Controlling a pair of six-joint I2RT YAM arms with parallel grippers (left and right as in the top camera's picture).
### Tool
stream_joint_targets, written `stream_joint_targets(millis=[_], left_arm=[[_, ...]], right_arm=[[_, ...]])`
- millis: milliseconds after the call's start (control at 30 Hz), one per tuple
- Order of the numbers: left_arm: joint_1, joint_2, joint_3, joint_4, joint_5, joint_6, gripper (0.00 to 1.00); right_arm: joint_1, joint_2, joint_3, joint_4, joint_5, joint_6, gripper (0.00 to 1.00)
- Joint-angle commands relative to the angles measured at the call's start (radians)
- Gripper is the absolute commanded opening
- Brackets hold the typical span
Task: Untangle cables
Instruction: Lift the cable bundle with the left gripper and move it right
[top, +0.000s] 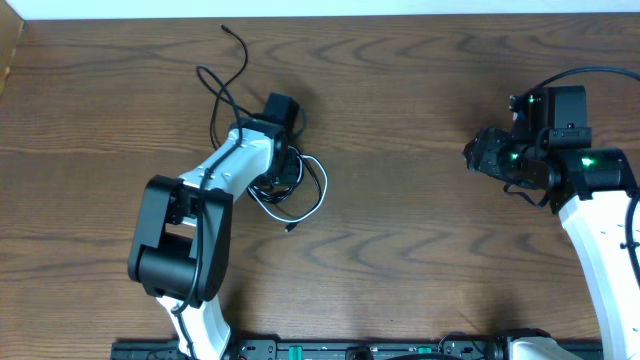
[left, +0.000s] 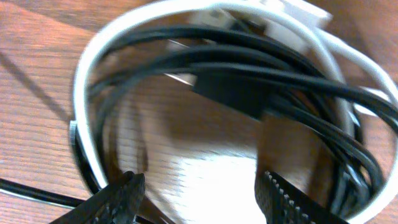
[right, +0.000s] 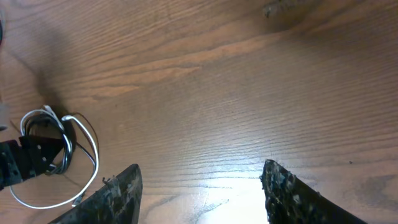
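We've got left gripper (left: 199, 186) facing cables (left: 231, 93) at 12 o'clock
It and right gripper (right: 199, 180) half open, empty; we pinch one strand next.

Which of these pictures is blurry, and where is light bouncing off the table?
Left wrist view: blurred and very close, the white cable and black cable smeared, with glare on the table beneath them. Right wrist view: sharper, with a bright patch of glare at the bottom edge. Overhead view: sharp and evenly lit.

No legible text, labels, brands, numbers or signs on anything in any view.
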Motion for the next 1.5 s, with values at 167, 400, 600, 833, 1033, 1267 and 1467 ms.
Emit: stream_joint_targets(millis=[167,400,600,833,1033,1267,1467], left_arm=[[0.03,0.023,-0.035,0.002,0.037,-0.035,0.62],[0.029,0.023,-0.035,0.019,0.039,-0.031,0.56],[0.027,0.025,-0.035,0.026,0.045,-0.027,0.54],[0.027,0.036,-0.035,0.054,0.382,0.215,0.53],[0.025,0.036,-0.035,-0.01,0.542,0.361,0.53],[-0.005,0.036,-0.035,0.025,0.542,0.343,0.5],[-0.046,0.036,-0.025,0.084,0.481,0.271,0.5]], right_arm=[[-0.006,0.001,0.001,0.009,-0.023,-0.014,0.58],[-0.006,0.001,0.001,0.012,-0.023,-0.014,0.6],[-0.006,0.001,0.001,0.015,-0.022,-0.021,0.61],[-0.006,0.001,0.001,0.024,-0.022,-0.022,0.61],[-0.005,0.011,0.001,0.031,-0.023,-0.03,0.63],[-0.005,0.025,0.001,0.031,-0.058,-0.057,0.64],[-0.005,0.025,0.001,0.008,-0.083,-0.063,0.65]])
